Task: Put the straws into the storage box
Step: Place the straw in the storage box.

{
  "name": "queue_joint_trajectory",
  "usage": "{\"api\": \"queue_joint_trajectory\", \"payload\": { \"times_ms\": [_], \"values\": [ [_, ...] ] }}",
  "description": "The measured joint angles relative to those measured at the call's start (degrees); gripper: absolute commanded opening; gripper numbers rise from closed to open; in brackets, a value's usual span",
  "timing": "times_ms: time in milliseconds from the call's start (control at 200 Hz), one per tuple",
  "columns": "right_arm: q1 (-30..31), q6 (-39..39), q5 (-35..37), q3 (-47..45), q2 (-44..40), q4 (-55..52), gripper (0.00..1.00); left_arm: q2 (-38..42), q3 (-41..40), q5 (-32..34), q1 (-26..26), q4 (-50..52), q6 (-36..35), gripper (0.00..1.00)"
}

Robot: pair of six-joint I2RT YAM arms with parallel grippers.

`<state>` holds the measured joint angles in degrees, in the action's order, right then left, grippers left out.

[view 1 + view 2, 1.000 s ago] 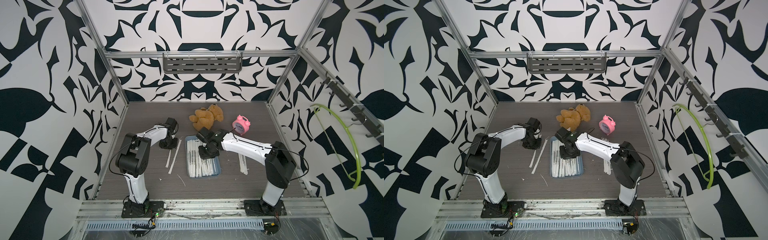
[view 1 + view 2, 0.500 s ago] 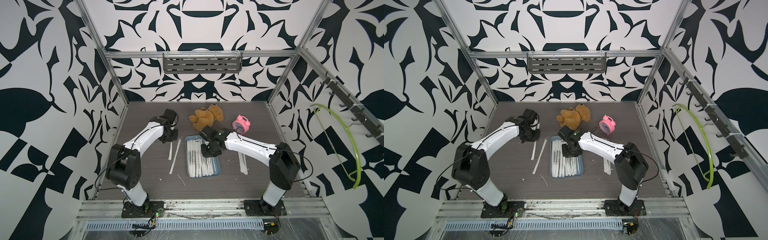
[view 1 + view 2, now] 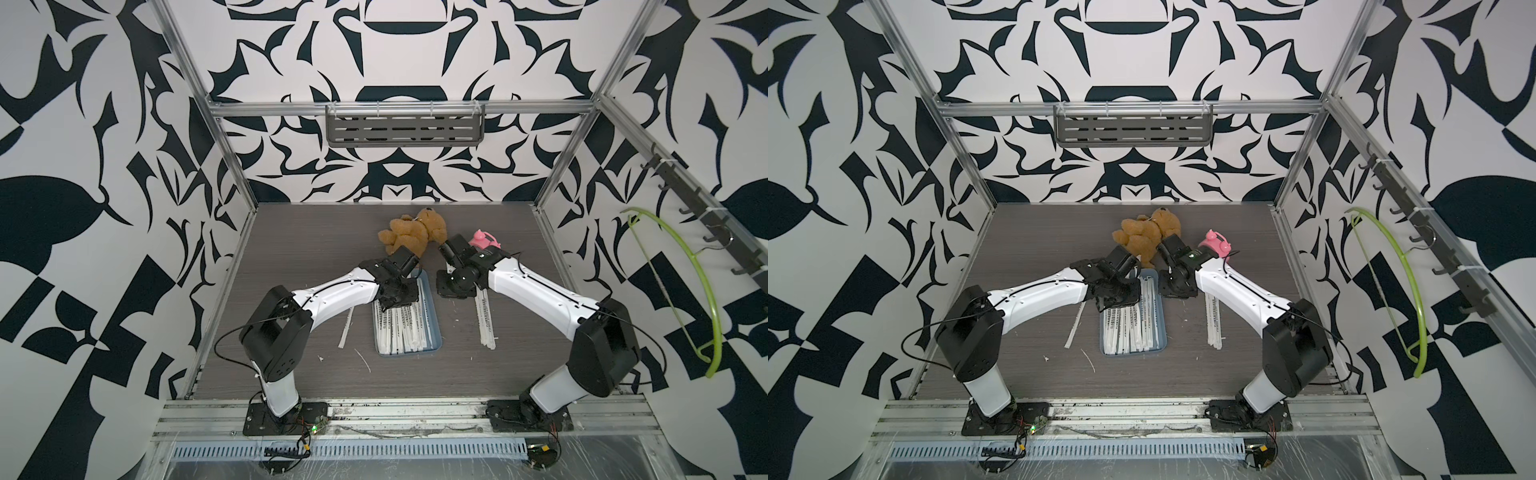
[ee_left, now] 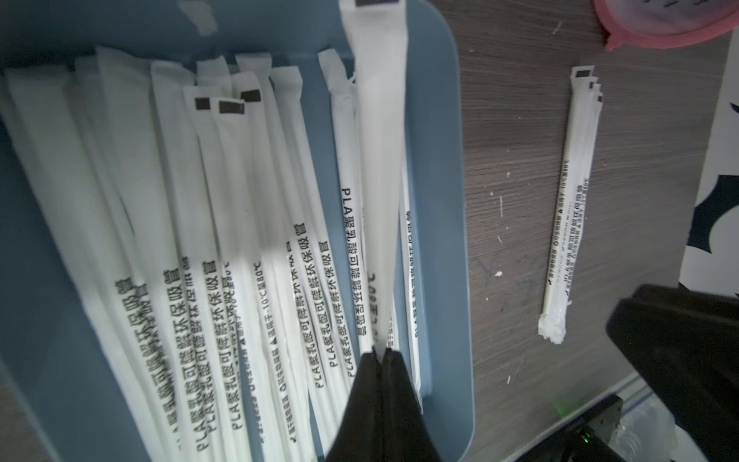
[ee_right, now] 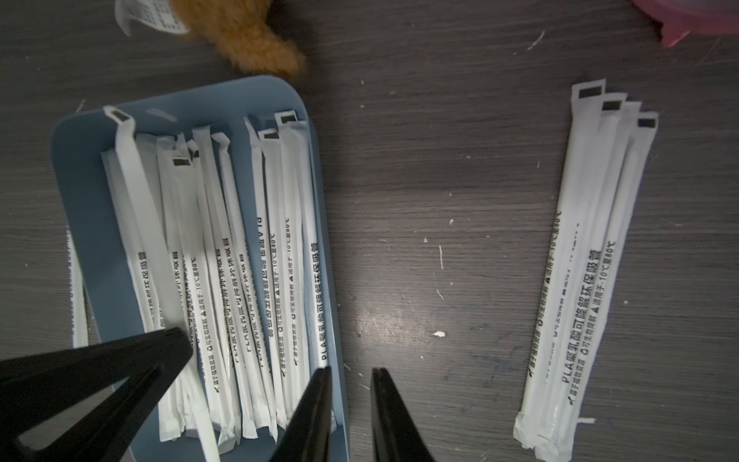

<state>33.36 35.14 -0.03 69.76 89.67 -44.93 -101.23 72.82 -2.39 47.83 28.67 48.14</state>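
Note:
The blue-grey storage box (image 3: 409, 353) (image 4: 440, 200) lies mid-table with several white straws (image 3: 405, 328) (image 5: 240, 260) lengthwise in it. My left gripper (image 3: 399, 297) (image 4: 380, 354) hangs over the box's far end, shut on one straw (image 4: 380, 160) that lies along the box above the others. My right gripper (image 3: 455, 286) (image 5: 351, 374) is slightly open and holds nothing; one finger is over the box's right rim, the other over bare table. A bundle of straws (image 3: 484, 324) (image 5: 592, 260) lies right of the box. A single straw (image 3: 345, 328) lies left of it.
A brown teddy bear (image 3: 411, 237) and a pink alarm clock (image 3: 484, 241) sit just behind the two grippers. Small white scraps (image 3: 362, 359) dot the table in front of the box. A grey slotted shelf (image 3: 405, 131) hangs on the back wall, a green hanger (image 3: 702, 291) on the right wall.
My left gripper lifted one of the two straws left of the box and carried it rightward over the box. My right gripper moved from above the box to its far right edge.

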Motion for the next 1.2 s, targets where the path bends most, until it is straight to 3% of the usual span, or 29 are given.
{"api": "queue_joint_trajectory", "payload": {
  "times_ms": [230, 860, 1080, 1200],
  "values": [
    [0.00, -0.66, -1.53, -0.96, 0.07, 0.42, 0.24, -0.11, -5.92, 2.78, 0.09, -1.57, 3.34, 0.00],
    [0.17, -0.59, -3.98, -1.22, 0.70, 1.33, 0.23, -5.22, -3.74, 4.13, 0.15, -0.48, -3.50, 0.07],
    [0.48, -0.55, -3.98, -1.22, 1.07, 1.33, 0.24, -5.35, -2.64, 4.87, 0.15, 0.39, -5.03, 0.17],
    [0.48, -0.61, -3.98, -1.20, 1.29, 1.29, 0.24, -5.35, -2.62, 5.16, 0.15, 1.11, -5.14, 0.18]
  ]
}}
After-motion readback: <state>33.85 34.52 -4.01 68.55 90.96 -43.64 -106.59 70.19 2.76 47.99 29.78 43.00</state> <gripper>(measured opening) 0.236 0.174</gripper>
